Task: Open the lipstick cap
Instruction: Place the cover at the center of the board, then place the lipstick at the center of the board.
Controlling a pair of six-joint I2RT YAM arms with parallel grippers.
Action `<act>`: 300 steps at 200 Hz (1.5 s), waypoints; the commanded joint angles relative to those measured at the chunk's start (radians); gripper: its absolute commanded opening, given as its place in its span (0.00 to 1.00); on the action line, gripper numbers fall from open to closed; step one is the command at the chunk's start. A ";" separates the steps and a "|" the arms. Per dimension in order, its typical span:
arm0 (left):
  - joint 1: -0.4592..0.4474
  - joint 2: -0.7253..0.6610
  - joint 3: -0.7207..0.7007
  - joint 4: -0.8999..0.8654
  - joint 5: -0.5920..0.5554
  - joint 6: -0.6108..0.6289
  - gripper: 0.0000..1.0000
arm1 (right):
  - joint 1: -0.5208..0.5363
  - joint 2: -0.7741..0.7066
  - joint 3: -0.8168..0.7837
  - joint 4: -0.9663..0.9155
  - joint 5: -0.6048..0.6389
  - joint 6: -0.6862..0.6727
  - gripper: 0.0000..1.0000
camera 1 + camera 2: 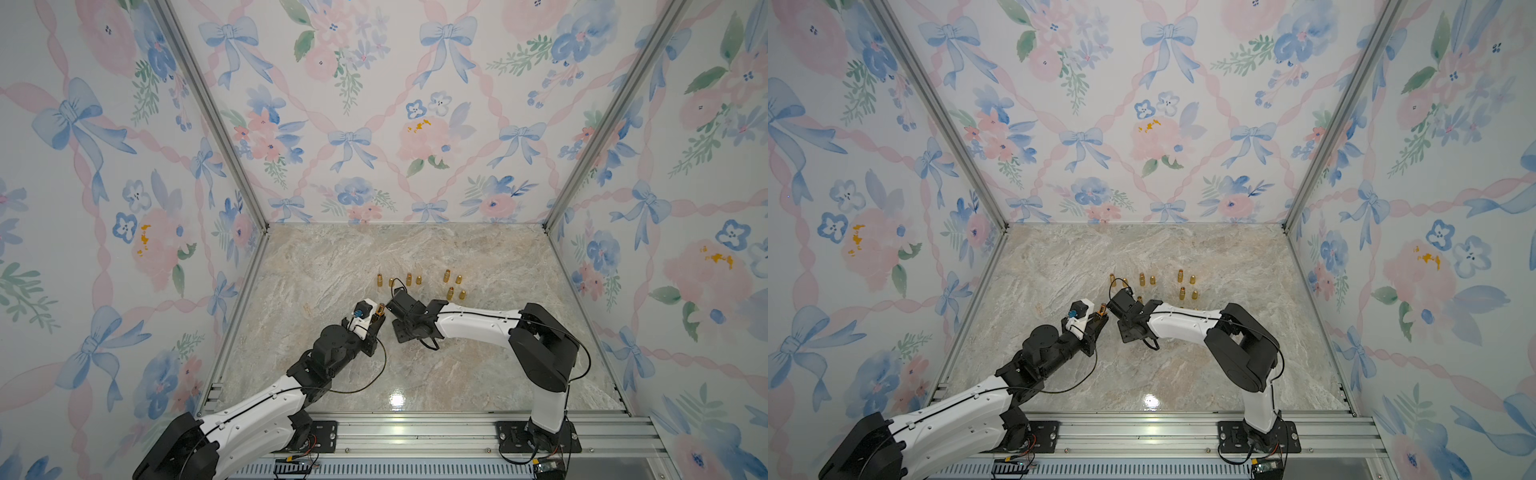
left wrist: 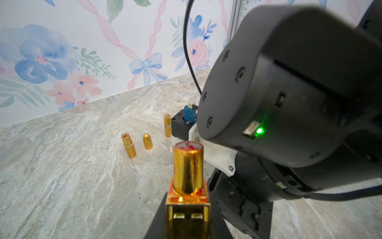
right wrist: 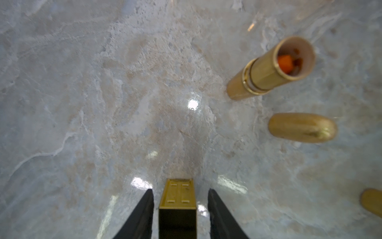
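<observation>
Our left jaws are clamped on the lipstick [image 2: 187, 169] by its square gold base; its uncapped top shows red inside. Its gold cap [image 3: 177, 194] sits between our parted right jaws, gaps either side; beyond them, another open tube [image 3: 270, 68] holds orange stick.

Left gripper [image 2: 188, 215] closed, right gripper [image 3: 180, 193] parted
</observation>
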 commanded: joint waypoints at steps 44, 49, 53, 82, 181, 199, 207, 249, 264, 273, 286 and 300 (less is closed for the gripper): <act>0.008 0.038 0.017 0.026 0.053 0.007 0.00 | -0.054 -0.217 0.090 -0.214 -0.155 -0.036 0.58; 0.009 0.046 0.020 0.027 0.057 0.008 0.00 | -0.060 -0.229 0.096 -0.229 -0.186 -0.043 0.58; 0.009 0.052 0.022 0.026 0.061 0.009 0.00 | -0.064 -0.237 0.100 -0.241 -0.207 -0.047 0.59; 0.009 0.093 0.045 0.029 0.093 0.010 0.00 | -0.085 -0.308 0.135 -0.319 -0.325 -0.066 0.62; 0.005 0.132 0.085 0.039 0.218 0.040 0.00 | -0.098 -0.263 0.250 -0.348 -0.481 -0.024 0.63; 0.004 0.130 0.084 0.038 0.228 0.042 0.00 | -0.102 -0.253 0.248 -0.330 -0.498 -0.013 0.60; 0.003 0.129 0.084 0.039 0.231 0.042 0.00 | -0.101 -0.248 0.252 -0.328 -0.511 -0.013 0.58; 0.004 0.135 0.091 0.041 0.230 0.043 0.00 | -0.099 -0.208 0.247 -0.320 -0.537 -0.018 0.51; 0.003 0.136 0.095 0.041 0.232 0.044 0.00 | -0.098 -0.198 0.243 -0.316 -0.544 -0.019 0.49; 0.002 0.137 0.097 0.043 0.233 0.044 0.00 | -0.098 -0.191 0.242 -0.314 -0.547 -0.018 0.48; 0.003 0.135 0.097 0.043 0.234 0.044 0.00 | -0.098 -0.185 0.240 -0.302 -0.556 -0.020 0.46; 0.003 0.135 0.100 0.045 0.235 0.043 0.00 | -0.097 -0.178 0.236 -0.291 -0.558 -0.018 0.43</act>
